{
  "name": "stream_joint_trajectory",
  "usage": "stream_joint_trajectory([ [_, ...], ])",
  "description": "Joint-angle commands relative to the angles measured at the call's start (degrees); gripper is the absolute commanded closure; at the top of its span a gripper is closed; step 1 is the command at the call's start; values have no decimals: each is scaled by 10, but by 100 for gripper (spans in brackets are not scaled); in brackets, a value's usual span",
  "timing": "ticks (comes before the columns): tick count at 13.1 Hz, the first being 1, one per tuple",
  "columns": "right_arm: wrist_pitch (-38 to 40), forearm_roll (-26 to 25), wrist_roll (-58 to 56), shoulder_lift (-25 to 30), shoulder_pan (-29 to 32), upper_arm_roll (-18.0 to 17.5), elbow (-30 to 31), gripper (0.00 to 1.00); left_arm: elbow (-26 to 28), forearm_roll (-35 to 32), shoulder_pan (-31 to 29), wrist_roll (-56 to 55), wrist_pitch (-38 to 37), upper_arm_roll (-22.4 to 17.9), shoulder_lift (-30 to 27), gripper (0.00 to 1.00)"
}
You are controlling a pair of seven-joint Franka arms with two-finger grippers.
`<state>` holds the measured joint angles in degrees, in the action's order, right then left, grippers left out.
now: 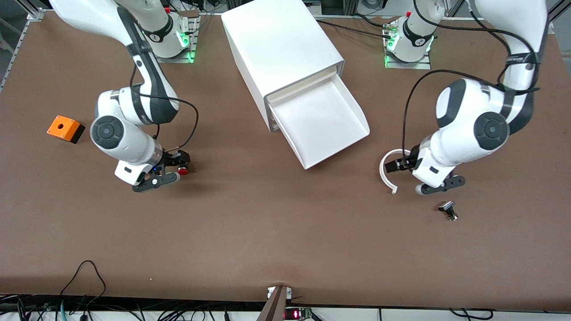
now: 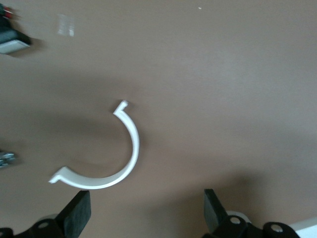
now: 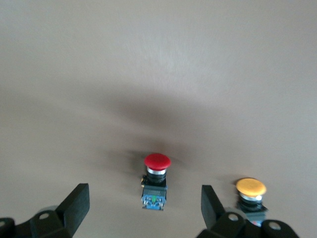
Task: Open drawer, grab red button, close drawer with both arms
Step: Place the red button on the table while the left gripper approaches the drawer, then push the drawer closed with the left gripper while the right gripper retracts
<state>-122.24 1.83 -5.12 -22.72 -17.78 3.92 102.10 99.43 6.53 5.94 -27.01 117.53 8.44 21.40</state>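
The white cabinet (image 1: 281, 44) lies in the middle of the table. Its drawer (image 1: 352, 111) is pulled out toward the front camera and shows nothing inside. The red-capped button (image 1: 183, 170) lies on its side on the brown table, toward the right arm's end. My right gripper (image 1: 177, 166) hangs well above it, open. In the right wrist view the button (image 3: 157, 161) rests between the spread fingers (image 3: 74, 206) of the right gripper (image 3: 143, 203), touching neither. My left gripper (image 1: 399, 167) is open near the white curved strip at the left arm's end, holding nothing, as the left wrist view of it (image 2: 147, 210) confirms.
An orange-yellow-capped button (image 3: 250, 187) stands beside the red one. An orange box with a hole (image 1: 65, 128) sits near the table edge at the right arm's end. A white curved strip (image 1: 387, 171) (image 2: 126, 148) lies by the left gripper. A small black part (image 1: 448, 210) lies nearer the front camera.
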Motion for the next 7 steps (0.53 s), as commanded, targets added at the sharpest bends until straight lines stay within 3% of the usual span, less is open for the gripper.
stream_joint_trajectory([
  [1,45,10,-5,14,6,-4,-44,0,39,16,26,-31,76,-3,10,0],
  [4,69,26,-9,47,33,-8,-73,0,85,71,48,-38,146,-3,19,0],
  [7,179,17,-9,42,45,-14,-181,0,95,81,65,-37,145,3,21,0],
])
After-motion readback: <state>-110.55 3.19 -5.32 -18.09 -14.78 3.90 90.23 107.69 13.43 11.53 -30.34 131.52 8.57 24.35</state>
